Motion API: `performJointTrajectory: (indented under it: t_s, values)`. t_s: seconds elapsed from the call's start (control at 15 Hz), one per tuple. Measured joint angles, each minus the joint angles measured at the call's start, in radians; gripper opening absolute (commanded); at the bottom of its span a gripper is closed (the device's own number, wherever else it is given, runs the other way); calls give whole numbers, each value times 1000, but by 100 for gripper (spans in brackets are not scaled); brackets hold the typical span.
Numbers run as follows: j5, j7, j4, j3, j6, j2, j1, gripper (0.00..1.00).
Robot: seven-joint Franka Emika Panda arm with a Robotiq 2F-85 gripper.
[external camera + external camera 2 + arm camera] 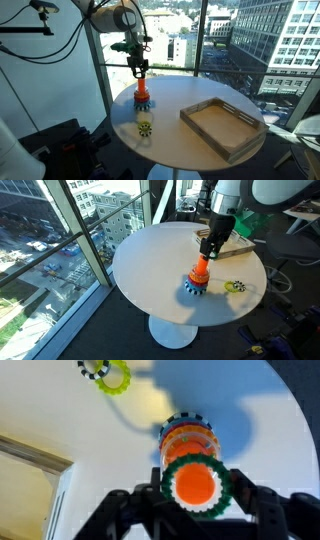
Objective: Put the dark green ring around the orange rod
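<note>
The orange rod (195, 483) stands upright on its dark round base on the white round table (170, 135); it shows in both exterior views (142, 93) (201, 270). In the wrist view the dark green ring (223, 498) encircles the rod's rounded top. My gripper (197, 495) is directly above the rod, its two black fingers pressed on the ring's left and right sides. In both exterior views the gripper (138, 68) (210, 248) points straight down at the rod's top, and the ring is too small to make out there.
A yellow ring with a black-and-white checked piece (106, 374) lies on the table beside the rod (145, 127) (235, 286). A wooden tray (222, 125) (237, 246) sits on the far side of the table. Windows stand close by.
</note>
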Motion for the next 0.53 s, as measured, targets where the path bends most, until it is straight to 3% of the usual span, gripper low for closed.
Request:
performJointTrajectory:
  t_s: [0.53]
  values:
    - [-32, 26, 39, -2, 0, 52, 11, 44]
